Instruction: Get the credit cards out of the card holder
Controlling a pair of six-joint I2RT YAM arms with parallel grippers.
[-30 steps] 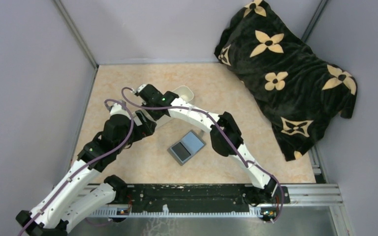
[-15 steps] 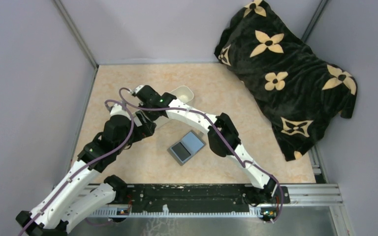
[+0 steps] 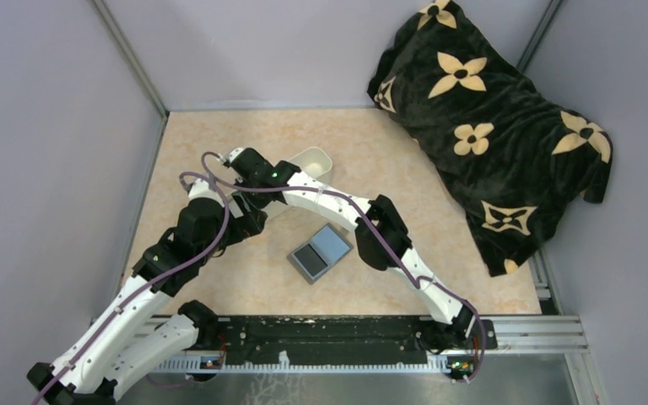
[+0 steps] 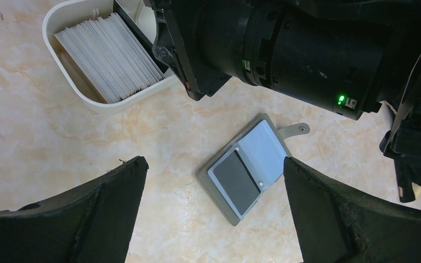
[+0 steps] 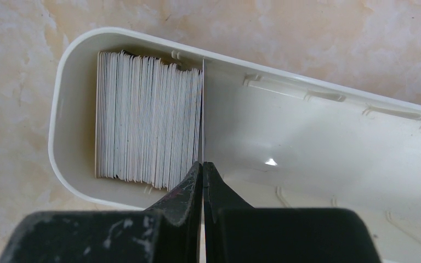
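Right gripper (image 5: 203, 165) pinches a credit card (image 5: 203, 109) beside the stack (image 5: 145, 123) in the tray (image 5: 60, 109).

Tray (image 5: 318, 142), blanket (image 3: 489, 126), table (image 3: 346, 135).
White oblong tray on marbled beige table; black blanket with cream flowers heaped at the far right.

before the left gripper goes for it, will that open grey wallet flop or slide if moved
The card holder lies open and flat with a centre fold, so lifted by one half it would probably flop or fold. It is thin and low on the smooth table, so a push likely slides it, not tips it.
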